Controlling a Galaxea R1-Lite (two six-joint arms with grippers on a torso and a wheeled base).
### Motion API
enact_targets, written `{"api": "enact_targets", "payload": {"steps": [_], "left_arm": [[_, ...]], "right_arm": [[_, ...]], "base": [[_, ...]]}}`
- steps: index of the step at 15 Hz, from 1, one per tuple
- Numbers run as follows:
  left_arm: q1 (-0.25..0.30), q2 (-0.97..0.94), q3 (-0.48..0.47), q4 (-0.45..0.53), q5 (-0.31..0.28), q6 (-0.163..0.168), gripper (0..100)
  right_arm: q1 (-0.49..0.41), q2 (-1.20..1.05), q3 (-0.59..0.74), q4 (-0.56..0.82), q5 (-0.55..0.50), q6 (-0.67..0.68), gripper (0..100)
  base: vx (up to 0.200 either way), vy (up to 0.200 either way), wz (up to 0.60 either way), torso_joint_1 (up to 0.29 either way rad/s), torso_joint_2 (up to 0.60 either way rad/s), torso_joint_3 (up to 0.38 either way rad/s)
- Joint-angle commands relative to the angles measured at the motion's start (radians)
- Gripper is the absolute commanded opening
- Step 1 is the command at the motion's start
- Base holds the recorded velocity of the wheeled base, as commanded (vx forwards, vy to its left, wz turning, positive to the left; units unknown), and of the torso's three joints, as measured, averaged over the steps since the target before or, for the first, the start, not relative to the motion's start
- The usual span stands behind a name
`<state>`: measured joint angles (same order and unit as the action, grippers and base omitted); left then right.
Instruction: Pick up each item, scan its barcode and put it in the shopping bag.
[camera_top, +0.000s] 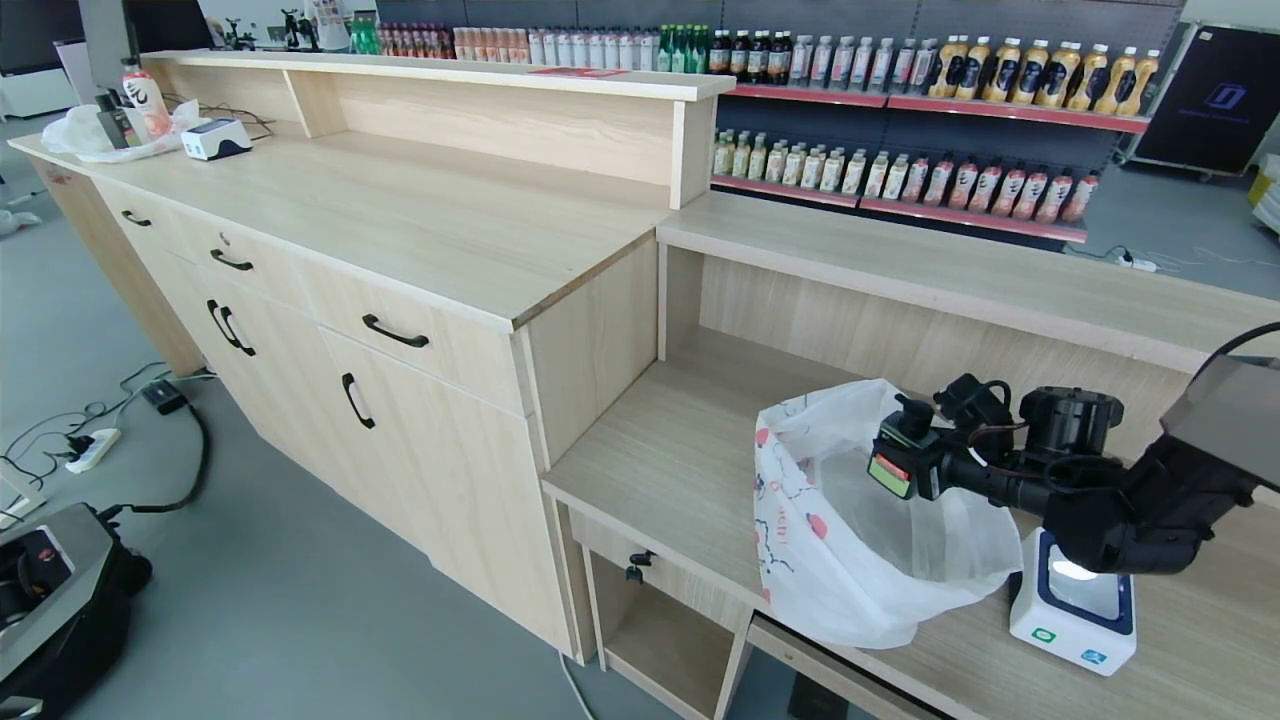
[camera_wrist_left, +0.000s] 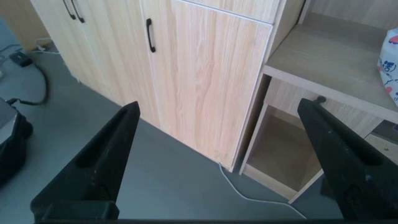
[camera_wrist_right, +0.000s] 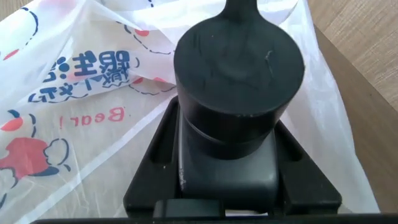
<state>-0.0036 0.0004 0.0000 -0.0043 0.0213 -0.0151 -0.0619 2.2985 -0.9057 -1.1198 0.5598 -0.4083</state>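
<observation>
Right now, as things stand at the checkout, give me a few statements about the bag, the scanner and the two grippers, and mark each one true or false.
1. The right gripper holds a dark bottle above the open bag. True.
2. The scanner sits inside the bag. False: it stands on the counter beside the bag, outside it.
3. The left gripper is open and holds nothing. True.
4. The cabinet doors hang open. False: they are shut.
5. The bag lies on the floor. False: it sits on the counter.
</observation>
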Motion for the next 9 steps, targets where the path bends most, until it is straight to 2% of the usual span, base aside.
{"api": "enact_targets", "payload": {"steps": [1, 9], "left_arm": [[0.001, 0.000, 0.000, 0.000, 0.000, 0.000, 100], [0.001, 0.000, 0.000, 0.000, 0.000, 0.000, 100]], "right_arm": [[0.010, 0.050, -0.032, -0.008, 0.000, 0.003, 0], [0.037, 0.096, -0.067, -0.006, 0.000, 0.022, 0]], "base": [[0.000, 0.000, 0.00, 0.000, 0.00, 0.000], [0.000, 0.000, 0.00, 0.000, 0.00, 0.000]]}}
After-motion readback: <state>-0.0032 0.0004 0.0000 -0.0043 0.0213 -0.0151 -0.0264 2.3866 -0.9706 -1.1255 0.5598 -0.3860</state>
